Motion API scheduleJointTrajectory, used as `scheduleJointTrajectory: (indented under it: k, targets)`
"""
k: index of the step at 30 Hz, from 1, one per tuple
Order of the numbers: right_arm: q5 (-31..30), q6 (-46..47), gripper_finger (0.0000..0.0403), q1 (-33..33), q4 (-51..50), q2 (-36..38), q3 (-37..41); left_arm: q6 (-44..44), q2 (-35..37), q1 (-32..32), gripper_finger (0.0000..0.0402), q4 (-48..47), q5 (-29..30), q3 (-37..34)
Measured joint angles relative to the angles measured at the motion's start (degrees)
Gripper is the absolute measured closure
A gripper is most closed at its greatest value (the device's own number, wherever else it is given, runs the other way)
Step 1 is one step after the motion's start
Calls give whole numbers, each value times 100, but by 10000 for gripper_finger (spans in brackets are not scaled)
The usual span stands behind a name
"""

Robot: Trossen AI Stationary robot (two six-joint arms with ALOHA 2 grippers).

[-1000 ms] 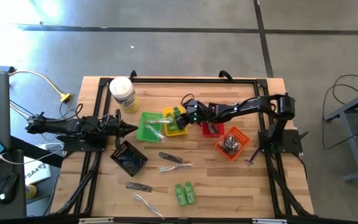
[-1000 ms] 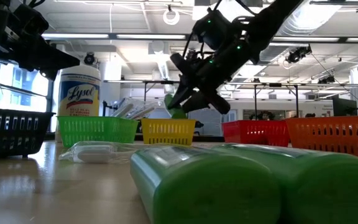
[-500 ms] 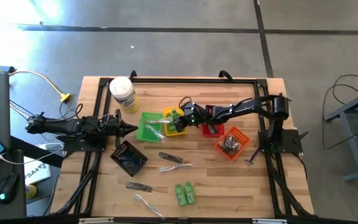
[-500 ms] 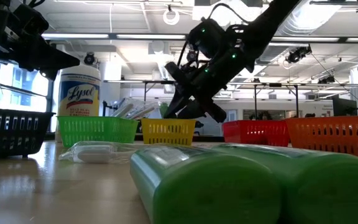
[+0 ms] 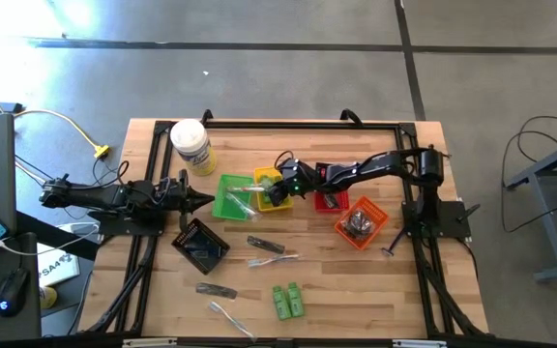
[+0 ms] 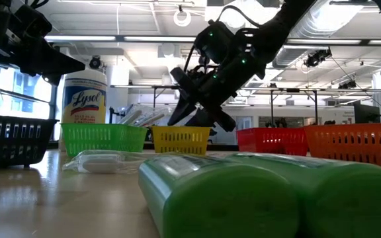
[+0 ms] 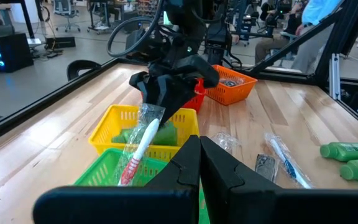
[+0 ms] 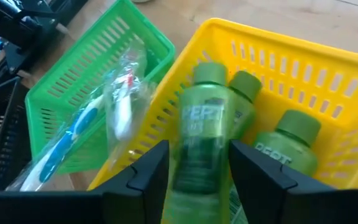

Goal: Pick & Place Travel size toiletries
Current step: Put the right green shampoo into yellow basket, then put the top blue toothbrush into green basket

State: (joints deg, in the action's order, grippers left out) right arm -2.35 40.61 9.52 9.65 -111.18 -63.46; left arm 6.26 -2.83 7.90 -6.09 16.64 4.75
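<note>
Right claw [image 8: 194, 163] astride green bottle [image 8: 199, 134] over yellow basket [image 8: 328, 74]

I see the right gripper [image 5: 277, 189] over the basket [image 5: 271, 191] holding bottles [image 8: 283, 146], which sits just right of the basket [image 5: 232, 195] holding wrapped sticks [image 7: 140, 142]. Two more baskets [image 5: 331, 199] [image 5: 361, 221] lie farther right; a bottle pair [image 5: 287, 300] lies nearer me.

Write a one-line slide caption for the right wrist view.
Right gripper open over the yellow basket, a green bottle between its fingers, two more bottles already inside.
</note>
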Motion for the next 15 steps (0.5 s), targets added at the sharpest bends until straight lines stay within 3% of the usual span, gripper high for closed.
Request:
scheduleJointTrajectory:
  k: [11, 15]
  targets:
    - [74, -304, 234, 0, 364, 56, 3, 0, 0, -1, 402, -31, 0, 4]
    - [-604, -606, 244, -90, 53, 401, 4, 0, 0, 0, 402, -75, 0, 10]
